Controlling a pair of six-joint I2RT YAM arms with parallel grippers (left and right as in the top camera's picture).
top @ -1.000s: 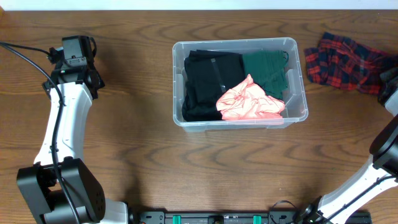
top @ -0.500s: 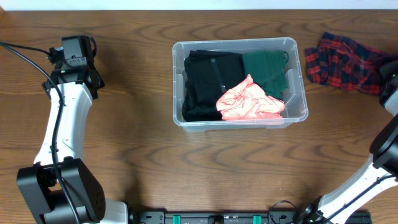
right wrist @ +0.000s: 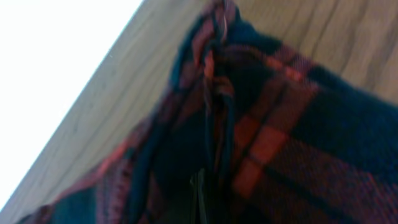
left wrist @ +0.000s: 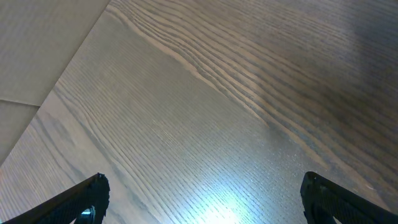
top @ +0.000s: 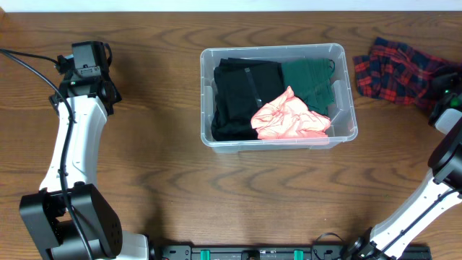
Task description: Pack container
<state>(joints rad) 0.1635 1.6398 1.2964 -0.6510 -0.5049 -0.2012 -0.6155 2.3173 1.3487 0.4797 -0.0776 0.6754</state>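
The clear plastic container (top: pixel 204 101) stands in the middle of the table. Inside it lie a black garment (top: pixel 234 97), a green garment (top: pixel 307 79) and a crumpled pink cloth (top: pixel 289 119). A red and navy plaid cloth (top: pixel 397 66) lies on the table to its right. My right gripper (top: pixel 443 91) is at that cloth's right end. In the right wrist view the plaid cloth (right wrist: pixel 280 137) fills the lower right of the frame and its folds run into my right gripper (right wrist: pixel 200 193), which is shut on it. Far to the left, my left gripper (top: pixel 86 54) (left wrist: pixel 202 202) stands open over bare wood.
The table's back edge (top: pixel 144 10) runs along the top of the overhead view, close behind the container and the plaid cloth. The left arm (top: pixel 72 144) stretches along the left side. The right arm (top: pixel 440 180) rises along the right edge.
My right gripper has shifted slightly left and up onto the plaid cloth's right end. The left arm and the container have not moved.
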